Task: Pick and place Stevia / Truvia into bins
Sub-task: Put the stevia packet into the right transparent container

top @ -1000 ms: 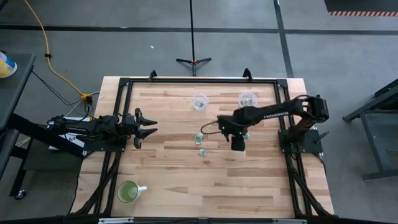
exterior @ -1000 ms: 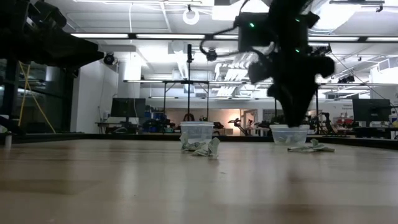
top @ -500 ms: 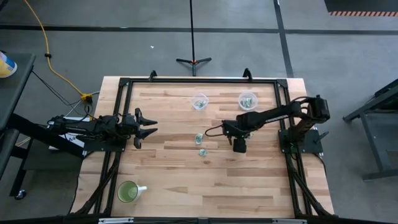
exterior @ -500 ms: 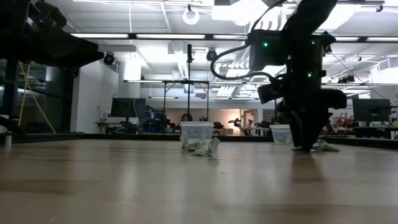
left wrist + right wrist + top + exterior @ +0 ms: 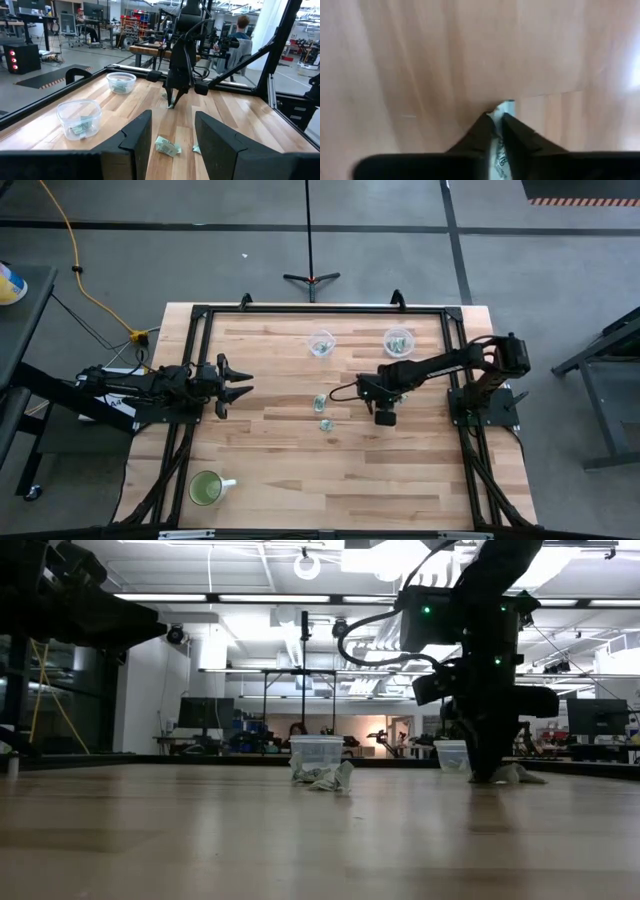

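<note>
Two clear cups, the bins [image 5: 321, 343] [image 5: 399, 340], stand at the table's far side with pale sachets inside. Two loose Stevia sachets [image 5: 320, 402] [image 5: 327, 424] lie flat mid-table. My right gripper [image 5: 385, 412] points straight down at the table, to the right of them, shut on another sachet [image 5: 506, 106]. In the low view its tips [image 5: 490, 776] are at the tabletop beside crumpled paper [image 5: 520, 776]. My left gripper [image 5: 172, 145] waits open at the table's left side [image 5: 235, 385]. My right gripper pinches a pale sachet between its two fingers, coming from above and pointing down. Printed paper [image 5: 499, 150] shows in the narrow gap between the fingers, and the sachet's end [image 5: 507, 104] sticks out past the tips against the wood. The sachet is at table level.
A green mug [image 5: 206, 488] stands near the table's front left corner. A black frame [image 5: 300, 310] runs round the table's edges. Bare wood lies between the loose sachets and the mug.
My right gripper has come down from above the table until its tips reach the tabletop at the sachet. It has kept pointing down. My left arm has kept still.
</note>
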Controlling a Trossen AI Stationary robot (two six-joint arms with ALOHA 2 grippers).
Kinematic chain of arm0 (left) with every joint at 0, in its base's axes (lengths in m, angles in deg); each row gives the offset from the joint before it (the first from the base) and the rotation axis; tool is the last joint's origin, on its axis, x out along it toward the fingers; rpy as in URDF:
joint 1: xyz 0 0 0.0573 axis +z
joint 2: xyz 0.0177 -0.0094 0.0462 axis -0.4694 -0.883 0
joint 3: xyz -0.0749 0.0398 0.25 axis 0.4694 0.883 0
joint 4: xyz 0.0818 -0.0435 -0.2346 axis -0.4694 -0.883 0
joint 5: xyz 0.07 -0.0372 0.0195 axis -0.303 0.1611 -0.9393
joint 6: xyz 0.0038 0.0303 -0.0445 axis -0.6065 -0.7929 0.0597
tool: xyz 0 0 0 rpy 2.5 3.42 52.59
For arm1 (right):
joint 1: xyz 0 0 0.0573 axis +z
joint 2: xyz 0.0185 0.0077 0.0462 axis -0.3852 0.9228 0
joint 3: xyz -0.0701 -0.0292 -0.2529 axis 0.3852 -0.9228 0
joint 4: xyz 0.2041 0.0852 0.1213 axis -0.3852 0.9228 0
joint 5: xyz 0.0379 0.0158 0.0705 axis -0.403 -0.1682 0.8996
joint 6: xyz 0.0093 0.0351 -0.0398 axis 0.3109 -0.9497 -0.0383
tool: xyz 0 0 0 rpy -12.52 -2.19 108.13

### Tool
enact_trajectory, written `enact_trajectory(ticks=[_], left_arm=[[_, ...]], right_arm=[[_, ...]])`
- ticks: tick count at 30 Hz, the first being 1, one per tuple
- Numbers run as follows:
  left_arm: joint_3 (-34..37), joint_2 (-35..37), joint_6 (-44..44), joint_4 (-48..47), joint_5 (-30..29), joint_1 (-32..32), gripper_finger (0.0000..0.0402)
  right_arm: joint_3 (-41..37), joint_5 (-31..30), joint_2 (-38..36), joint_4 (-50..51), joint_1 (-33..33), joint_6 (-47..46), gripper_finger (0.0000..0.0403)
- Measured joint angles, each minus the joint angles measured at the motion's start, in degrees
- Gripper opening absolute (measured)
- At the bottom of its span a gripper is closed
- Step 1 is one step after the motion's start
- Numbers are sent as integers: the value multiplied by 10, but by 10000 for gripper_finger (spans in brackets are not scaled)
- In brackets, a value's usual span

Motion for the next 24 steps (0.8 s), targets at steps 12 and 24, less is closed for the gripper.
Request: enact_trajectory(ticks=[12,24], left_arm=[[0,0,-3,0,-1,0,186],[0,0,-4,0,-1,0,186]], right_arm=[[19,-183,-121,26,-96,92,10],[19,-63,-141,-4,-325,80,14]])
